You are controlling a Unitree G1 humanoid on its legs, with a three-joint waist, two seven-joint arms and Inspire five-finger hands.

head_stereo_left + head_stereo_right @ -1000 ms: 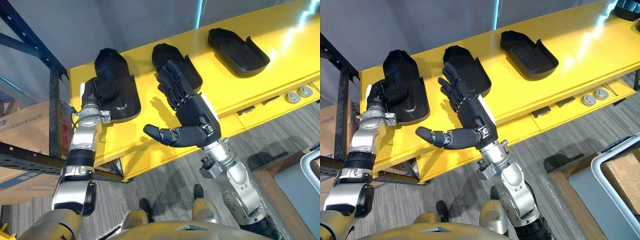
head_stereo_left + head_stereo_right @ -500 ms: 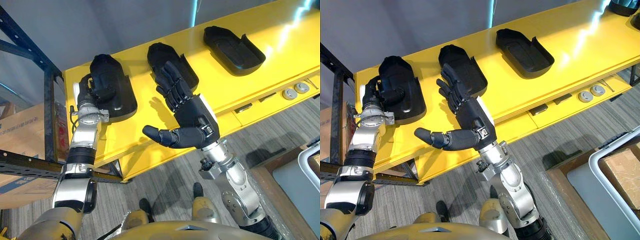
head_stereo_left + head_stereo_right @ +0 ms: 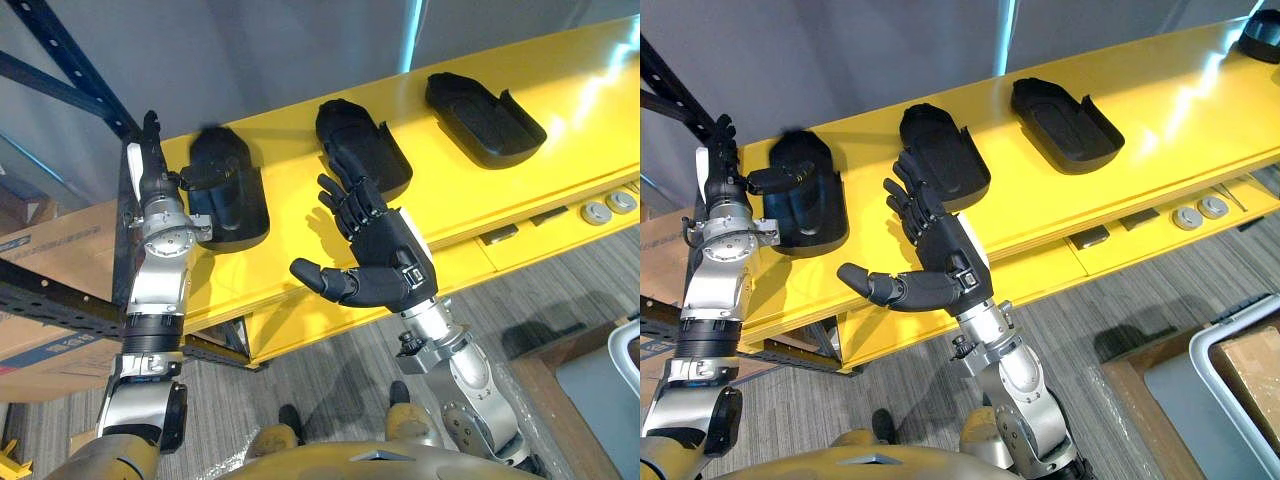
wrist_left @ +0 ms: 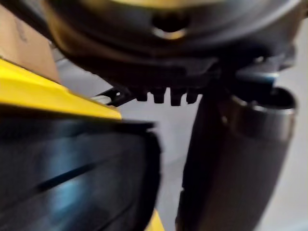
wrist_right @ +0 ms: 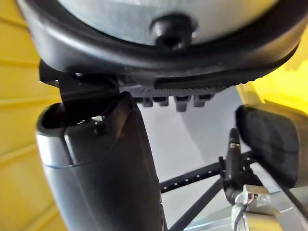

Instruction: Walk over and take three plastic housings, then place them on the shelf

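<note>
Three black plastic housings sit in a row on the yellow shelf (image 3: 300, 255): left housing (image 3: 228, 195), middle housing (image 3: 362, 145), right housing (image 3: 485, 117). Half a second back the left hand (image 3: 205, 177) lay across the left one; now it's drawn back to the near edge, thumb on it, fingers open, not gripping. Right hand (image 3: 378, 255) hovers spread open below the middle one. Cardboard box (image 3: 1250, 355) sits in a bin (image 3: 1215, 345) at right

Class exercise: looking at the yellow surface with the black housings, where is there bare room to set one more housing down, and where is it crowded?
Bare yellow surface lies beyond the right housing, toward the far end. A smaller bare strip runs along the near edge under the right housing. It is crowded at the left end: left housing, left hand, middle housing and right hand.
</note>
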